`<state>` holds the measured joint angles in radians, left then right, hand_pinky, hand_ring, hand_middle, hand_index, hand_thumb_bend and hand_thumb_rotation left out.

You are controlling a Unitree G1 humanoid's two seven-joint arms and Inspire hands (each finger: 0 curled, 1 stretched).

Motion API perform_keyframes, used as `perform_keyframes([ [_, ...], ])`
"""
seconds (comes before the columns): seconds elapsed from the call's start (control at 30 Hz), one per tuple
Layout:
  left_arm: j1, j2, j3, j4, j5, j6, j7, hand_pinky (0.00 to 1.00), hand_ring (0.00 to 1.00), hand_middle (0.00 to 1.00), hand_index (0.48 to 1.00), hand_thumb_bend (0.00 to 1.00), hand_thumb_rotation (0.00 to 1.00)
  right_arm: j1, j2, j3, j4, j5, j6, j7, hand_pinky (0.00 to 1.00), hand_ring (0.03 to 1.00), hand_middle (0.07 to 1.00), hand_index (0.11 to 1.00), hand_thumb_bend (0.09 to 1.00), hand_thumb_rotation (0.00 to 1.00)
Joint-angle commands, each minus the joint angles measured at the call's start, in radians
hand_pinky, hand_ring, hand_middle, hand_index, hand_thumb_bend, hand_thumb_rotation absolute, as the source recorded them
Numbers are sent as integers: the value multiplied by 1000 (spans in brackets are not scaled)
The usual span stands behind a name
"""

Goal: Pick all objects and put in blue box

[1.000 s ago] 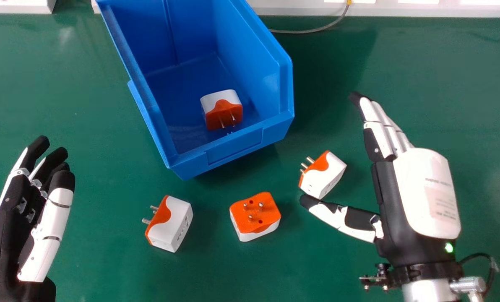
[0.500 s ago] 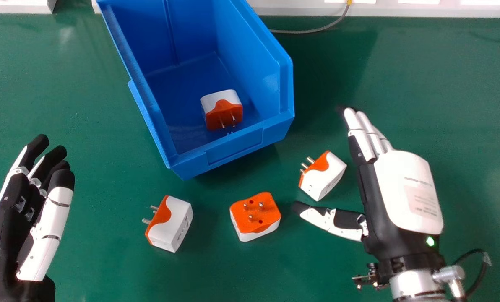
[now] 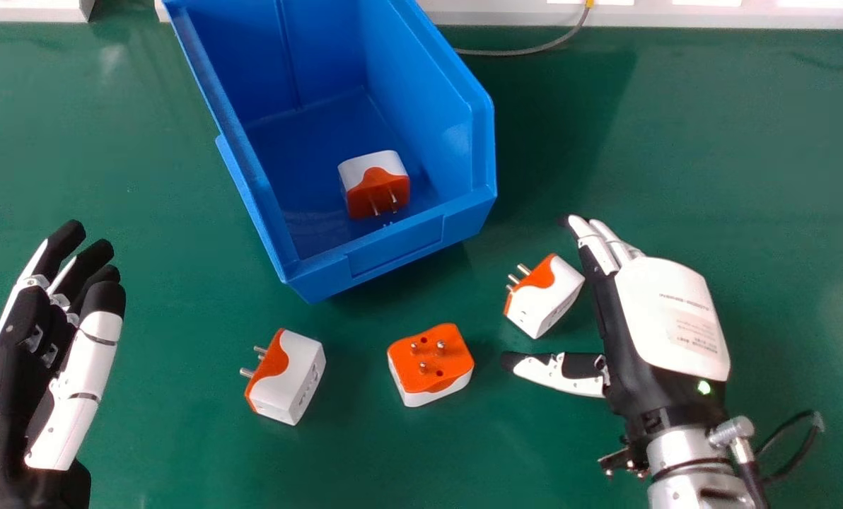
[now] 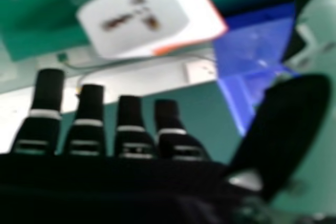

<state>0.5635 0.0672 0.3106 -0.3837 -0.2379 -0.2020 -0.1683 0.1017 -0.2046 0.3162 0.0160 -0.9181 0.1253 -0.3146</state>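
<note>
Head view: green tabletop (image 3: 747, 141), cable (image 3: 517, 54).

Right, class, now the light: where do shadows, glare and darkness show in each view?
Head view: a soft shadow on the green table right of the blue box, a sheen on the box's inner right wall, glaring white patches along the top edge; right hand view: the right hand nearly black.
</note>
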Motion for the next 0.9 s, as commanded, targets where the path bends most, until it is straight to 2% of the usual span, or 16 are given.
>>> perform_keyframes([
  [0.0, -2, 11, 14, -18, -8, -6, 0, 901, 887, 886, 896, 487, 574, -39, -10, 3, 14, -11, 16, 4, 688, 840, 884, 869, 653, 326],
  [0.1, -5, 13, 17, -12, -5, -11, -4, 913, 890, 889, 899, 483, 576, -72, -18, 8, 42, -8, 42, 36, 694, 844, 890, 872, 645, 335],
  [0.2, -9, 12, 19, -10, -13, -13, -10, 915, 891, 890, 901, 476, 582, -106, -25, 12, 79, -3, 52, 39, 703, 850, 896, 878, 635, 351],
  [0.27, -11, 14, 21, -7, -13, -18, -15, 917, 891, 891, 902, 471, 582, -129, -27, 12, 105, 3, 58, 41, 699, 849, 895, 876, 634, 355],
  [0.33, -11, 15, 23, -9, -12, -13, -15, 918, 893, 893, 905, 470, 584, -155, -27, 11, 134, 9, 69, 45, 700, 850, 897, 878, 632, 352],
  [0.47, -11, 16, 26, -12, -3, -9, -10, 918, 894, 895, 906, 473, 595, -197, -26, 8, 187, 25, 75, 38, 711, 856, 900, 883, 630, 345],
  [0.6, -12, 18, 28, -16, -11, -4, -11, 911, 890, 892, 902, 471, 599, -229, -18, 6, 224, 40, 93, 37, 712, 853, 895, 879, 639, 334],
  [0.77, -15, 22, 30, -7, -15, -20, -22, 909, 892, 895, 905, 465, 597, -266, -1, 6, 262, 58, 140, 45, 725, 859, 897, 879, 650, 346],
  [0.87, -11, 22, 31, -14, -17, -9, -22, 910, 892, 897, 907, 461, 598, -288, 12, 11, 276, 58, 192, 68, 732, 863, 901, 883, 660, 361],
])
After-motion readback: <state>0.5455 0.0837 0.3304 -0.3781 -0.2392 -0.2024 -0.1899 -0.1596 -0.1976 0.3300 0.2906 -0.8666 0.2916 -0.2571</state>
